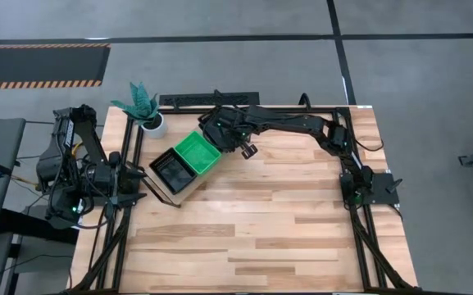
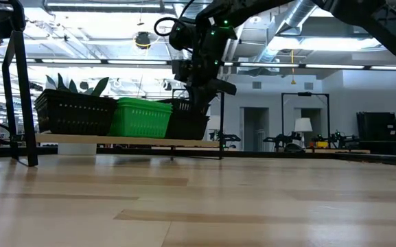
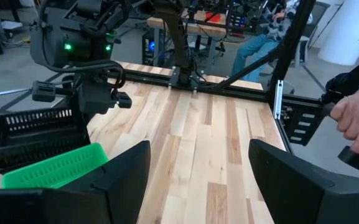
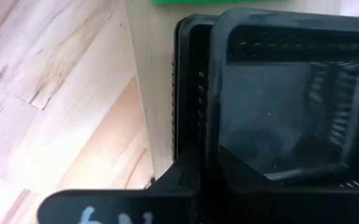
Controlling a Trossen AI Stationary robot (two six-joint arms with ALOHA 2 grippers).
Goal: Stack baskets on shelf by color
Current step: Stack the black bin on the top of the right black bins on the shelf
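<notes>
**Baskets in a row on the shelf, right arm over the far black stack**

The tabletop (image 1: 261, 229), of pale wood planks, is shown from above with one arm at each side. The shelf (image 1: 188, 190) is set aslant near the rear left corner of the tabletop, and its light board is raised on a thin black frame.

The right gripper (image 2: 199, 99) is reached across the rear of the tabletop and is held directly over one end of the shelf. It is closed, but whether anything is touched by it cannot be told. The left gripper (image 3: 199, 146) is parked at the left edge of the tabletop, near the other end of the shelf. Its fingers are spread wide and nothing is held between them.

Three lots of baskets are lined along the board:
- a black basket (image 1: 169, 170) at the end nearer the left arm;
- a green basket (image 1: 197, 153) in the middle, just beside it;
- a black stack (image 4: 279, 93) under the right gripper, where two rims are seen, one nested in the other.

A potted plant (image 1: 142, 106) is placed behind the shelf. A person's hand (image 3: 356, 118) is visible beyond the front edge of the tabletop.
</notes>
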